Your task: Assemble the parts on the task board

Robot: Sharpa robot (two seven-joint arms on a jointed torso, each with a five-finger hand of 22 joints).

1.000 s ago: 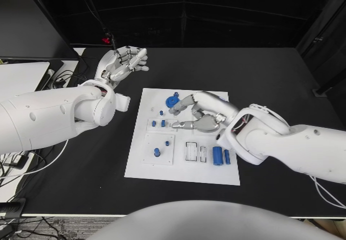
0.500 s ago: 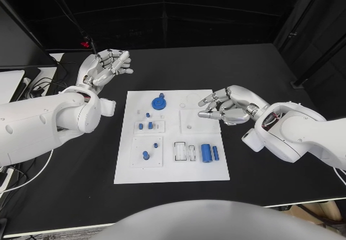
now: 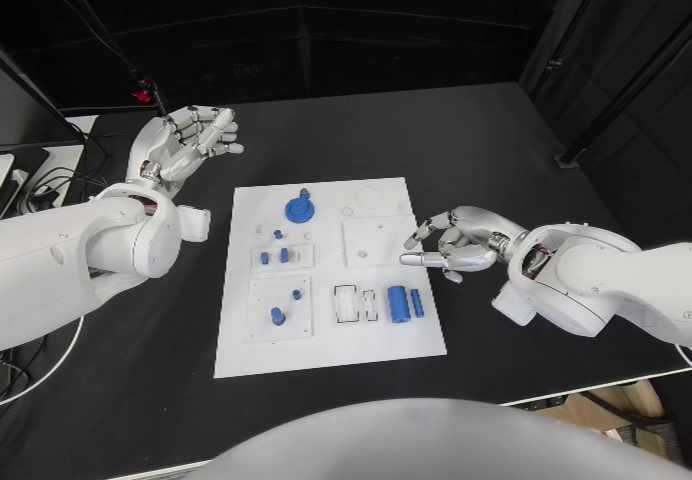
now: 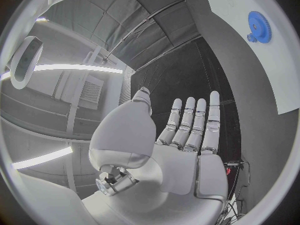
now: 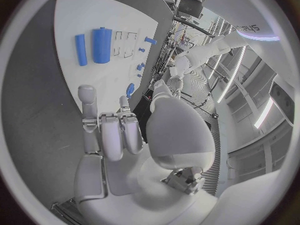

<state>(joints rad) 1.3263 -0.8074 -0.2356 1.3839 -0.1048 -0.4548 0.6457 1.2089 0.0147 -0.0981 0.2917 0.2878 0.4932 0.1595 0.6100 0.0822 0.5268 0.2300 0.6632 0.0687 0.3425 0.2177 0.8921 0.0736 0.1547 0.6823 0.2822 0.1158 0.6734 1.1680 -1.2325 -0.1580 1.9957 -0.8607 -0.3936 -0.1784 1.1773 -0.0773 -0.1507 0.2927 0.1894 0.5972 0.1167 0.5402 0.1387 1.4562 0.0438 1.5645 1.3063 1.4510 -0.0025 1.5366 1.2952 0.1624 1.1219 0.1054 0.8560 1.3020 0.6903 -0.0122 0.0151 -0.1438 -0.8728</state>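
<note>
The white task board lies in the middle of the black table. A blue gear sits near its far left corner. Two small blue pieces stand in a block below the gear, and two more in the near left block. Two blue cylinders lie side by side near the board's right edge. My right hand hovers just off that edge, fingers loosely bent and apart, holding nothing. My left hand is raised beyond the board's far left corner, fingers straight and empty. The left wrist view shows that hand with the gear far off.
Bare black table surrounds the board on all sides. Cables and a white surface lie off the table's left edge. In the right wrist view the cylinders lie on the board beyond my right hand.
My right hand has drawn back from over the gear and the board's middle to just past the board's right edge. The left hand stays raised; the camera view has shifted.
</note>
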